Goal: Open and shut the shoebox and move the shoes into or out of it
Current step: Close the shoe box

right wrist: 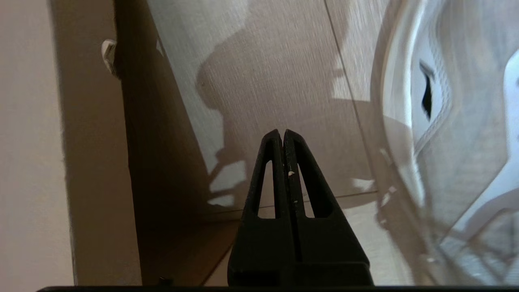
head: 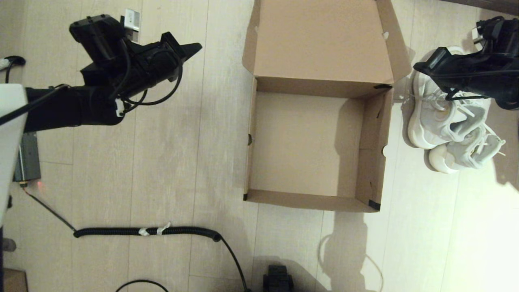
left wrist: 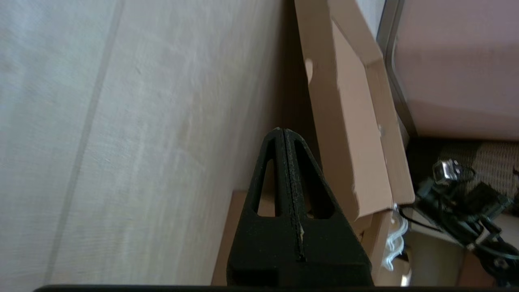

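It looked like a room in a home: pale wood-plank floor (head: 170, 162) lay underfoot, a pair of shoes (head: 450, 125) stood on it, and coiled black cable (head: 146, 231) trailed across the boards.

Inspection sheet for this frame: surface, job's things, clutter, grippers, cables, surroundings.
Surface: pale wood-plank floor.
Job's things: shoebox open and empty, lid folded back; shoes together on the floor beside it, on the robot's right.
Clutter: nothing seen.
Grippers: left gripper shut, empty, left of the box; right gripper shut, empty, over the shoes.
Cables: coiled black cable on the floor.
Surroundings: small dark device at left edge.
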Motion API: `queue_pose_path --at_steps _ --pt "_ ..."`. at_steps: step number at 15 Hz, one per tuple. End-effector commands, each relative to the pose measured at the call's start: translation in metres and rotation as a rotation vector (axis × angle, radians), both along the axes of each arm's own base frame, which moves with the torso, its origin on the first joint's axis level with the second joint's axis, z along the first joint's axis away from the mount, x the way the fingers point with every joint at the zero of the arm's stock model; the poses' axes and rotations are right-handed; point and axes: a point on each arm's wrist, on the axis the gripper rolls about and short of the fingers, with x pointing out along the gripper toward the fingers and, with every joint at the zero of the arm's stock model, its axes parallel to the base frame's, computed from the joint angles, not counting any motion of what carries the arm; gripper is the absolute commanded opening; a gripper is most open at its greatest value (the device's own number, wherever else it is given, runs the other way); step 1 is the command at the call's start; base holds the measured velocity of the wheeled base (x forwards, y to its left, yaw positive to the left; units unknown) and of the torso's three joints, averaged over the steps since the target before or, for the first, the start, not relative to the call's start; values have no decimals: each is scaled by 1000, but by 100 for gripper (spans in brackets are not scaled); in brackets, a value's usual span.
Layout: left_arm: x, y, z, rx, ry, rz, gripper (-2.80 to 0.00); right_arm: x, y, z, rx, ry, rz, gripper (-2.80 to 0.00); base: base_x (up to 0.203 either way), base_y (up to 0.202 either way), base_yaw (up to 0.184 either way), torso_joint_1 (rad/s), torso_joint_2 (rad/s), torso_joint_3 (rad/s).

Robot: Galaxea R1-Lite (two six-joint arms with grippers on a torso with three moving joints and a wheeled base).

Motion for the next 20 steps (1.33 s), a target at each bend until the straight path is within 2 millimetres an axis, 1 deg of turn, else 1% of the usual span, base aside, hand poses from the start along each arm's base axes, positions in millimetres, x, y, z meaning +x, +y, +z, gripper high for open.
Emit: queue_pose_path --at_steps 1,3,5,6,8,10,12,14,15,17,19,20 --pt "7 -7 -11 2 21 -18 -280 1 0 -1 31 -4 12 -280 0 0 0 0 0 0" --pt "11 -17 -17 3 19 -39 -280 -1 1 5 71 -38 89 -280 0 0 0 0 0 0" --pt "15 -24 -24 4 1 -62 -280 -7 -1 12 175 -33 184 -280 0 0 0 0 0 0" --pt "18 -25 -29 8 6 -70 -280 -7 -4 12 199 -28 218 -280 0 0 0 0 0 0" --pt "20 -26 -32 16 8 -92 -280 -5 -6 2 197 -6 262 -280 0 0 0 0 0 0" --pt "20 -26 -33 24 10 -110 -280 -2 -6 -5 175 -46 326 -280 0 0 0 0 0 0" --pt "20 -26 -34 27 11 -120 -280 10 -10 -25 160 -58 378 -280 0 0 0 0 0 0" --pt "21 -27 -35 32 -3 -141 -280 20 -12 -39 160 -52 393 -280 0 0 0 0 0 0" --pt "24 -28 -38 33 -13 -148 -280 22 -12 -44 159 -45 412 -280 0 0 0 0 0 0" --pt "28 -29 -44 30 -38 -148 -280 25 -11 -48 161 -34 437 -280 0 0 0 0 0 0" --pt "32 -30 -51 30 -58 -156 -280 24 -11 -46 165 -51 454 -280 0 0 0 0 0 0" --pt "35 -31 -55 34 -68 -168 -280 23 -10 -45 183 -49 490 -280 0 0 0 0 0 0"
